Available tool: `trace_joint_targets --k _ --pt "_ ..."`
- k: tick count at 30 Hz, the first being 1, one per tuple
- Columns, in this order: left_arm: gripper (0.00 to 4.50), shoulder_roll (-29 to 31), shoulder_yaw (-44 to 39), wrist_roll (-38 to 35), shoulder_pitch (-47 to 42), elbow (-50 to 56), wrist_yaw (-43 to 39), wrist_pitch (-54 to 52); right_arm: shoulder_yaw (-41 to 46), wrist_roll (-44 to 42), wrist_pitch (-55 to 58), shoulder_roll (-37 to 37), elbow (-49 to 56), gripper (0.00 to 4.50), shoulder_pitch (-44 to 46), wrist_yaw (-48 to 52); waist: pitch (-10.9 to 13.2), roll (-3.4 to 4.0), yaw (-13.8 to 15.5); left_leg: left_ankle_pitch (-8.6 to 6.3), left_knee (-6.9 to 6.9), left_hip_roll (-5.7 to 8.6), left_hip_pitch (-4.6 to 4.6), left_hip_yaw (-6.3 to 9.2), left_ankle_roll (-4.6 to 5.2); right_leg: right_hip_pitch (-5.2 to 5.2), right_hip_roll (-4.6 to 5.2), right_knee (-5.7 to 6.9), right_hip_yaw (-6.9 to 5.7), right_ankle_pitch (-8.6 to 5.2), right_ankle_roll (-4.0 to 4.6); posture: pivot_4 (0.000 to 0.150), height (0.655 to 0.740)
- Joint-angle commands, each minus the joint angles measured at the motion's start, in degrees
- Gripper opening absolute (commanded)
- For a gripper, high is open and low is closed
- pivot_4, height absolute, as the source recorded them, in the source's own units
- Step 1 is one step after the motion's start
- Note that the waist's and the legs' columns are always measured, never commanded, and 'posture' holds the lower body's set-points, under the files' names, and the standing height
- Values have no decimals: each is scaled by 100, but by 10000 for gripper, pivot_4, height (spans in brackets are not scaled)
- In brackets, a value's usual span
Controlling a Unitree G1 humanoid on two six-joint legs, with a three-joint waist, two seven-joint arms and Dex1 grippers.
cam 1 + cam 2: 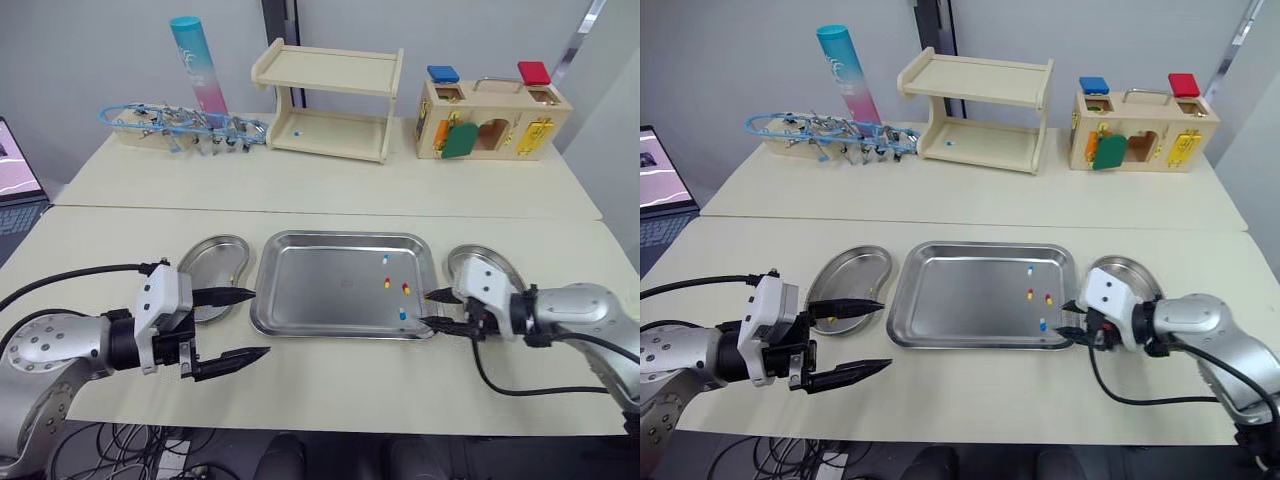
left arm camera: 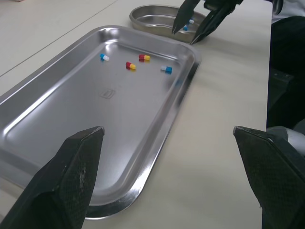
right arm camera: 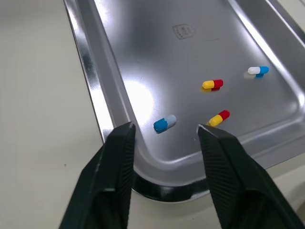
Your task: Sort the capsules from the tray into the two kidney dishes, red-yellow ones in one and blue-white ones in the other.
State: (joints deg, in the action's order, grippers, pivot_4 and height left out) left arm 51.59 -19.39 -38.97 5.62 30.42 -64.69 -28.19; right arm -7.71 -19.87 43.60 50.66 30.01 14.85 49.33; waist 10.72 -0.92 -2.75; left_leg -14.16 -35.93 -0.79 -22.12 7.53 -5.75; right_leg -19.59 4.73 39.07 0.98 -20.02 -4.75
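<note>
A steel tray (image 1: 300, 300) lies at the table's front middle. Near its right end are two blue-white capsules (image 1: 386, 258) (image 3: 165, 123) and two red-yellow capsules (image 1: 387, 283) (image 3: 218, 117). One kidney dish (image 1: 215, 262) sits left of the tray; the other kidney dish (image 1: 487, 268) sits to the right, with a blue-white capsule (image 2: 187, 27) in it. My right gripper (image 1: 425, 308) is open at the tray's right front corner, its tips short of the nearest blue-white capsule and some way above the table. My left gripper (image 1: 261, 322) is open wide at the tray's left front corner, holding nothing.
On the far table stand a wooden shelf (image 1: 330, 100), a wooden lock box (image 1: 490, 120), a blue rack of clips (image 1: 185, 125) and a tall pink-blue tube (image 1: 198, 65). A laptop (image 1: 18, 170) sits at the far left. The near table edge runs on my side of both grippers.
</note>
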Motion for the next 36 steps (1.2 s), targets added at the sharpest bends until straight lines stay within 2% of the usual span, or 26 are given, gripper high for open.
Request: trace_joint_targets --k 1,6,17,27,36 --pt "45000 -1 58 -129 -123 241 48 30 -169 14 770 -139 403 18852 180 -429 0 0 16 0 0 0 0 0 0 0 0 0 0 0 0 1500 7400" --pt "45000 8 201 -44 -153 258 -1 143 -520 78 1520 -534 496 18852 459 -887 0 0 25 0 2 1 -1 1 0 -2 -1 -1 -1 0 0 1500 7400" --pt "45000 -52 391 18 -157 264 73 333 -1118 408 1724 -813 227 18852 768 -1259 0 0 43 0 2 1 -1 2 1 -4 -1 -1 -1 0 0 1500 7400" --pt "45000 -120 592 82 -434 171 238 332 -1335 648 1525 -665 -21 18852 1006 -1148 0 0 58 0 2 1 -2 3 1 -4 -1 -2 -2 0 0 1500 7400" --pt "45000 -200 724 63 -622 207 389 252 -1683 1135 697 -371 -442 18852 1313 -659 0 0 54 0 1 1 -3 3 1 -5 -1 -3 -2 0 0 1500 7400"
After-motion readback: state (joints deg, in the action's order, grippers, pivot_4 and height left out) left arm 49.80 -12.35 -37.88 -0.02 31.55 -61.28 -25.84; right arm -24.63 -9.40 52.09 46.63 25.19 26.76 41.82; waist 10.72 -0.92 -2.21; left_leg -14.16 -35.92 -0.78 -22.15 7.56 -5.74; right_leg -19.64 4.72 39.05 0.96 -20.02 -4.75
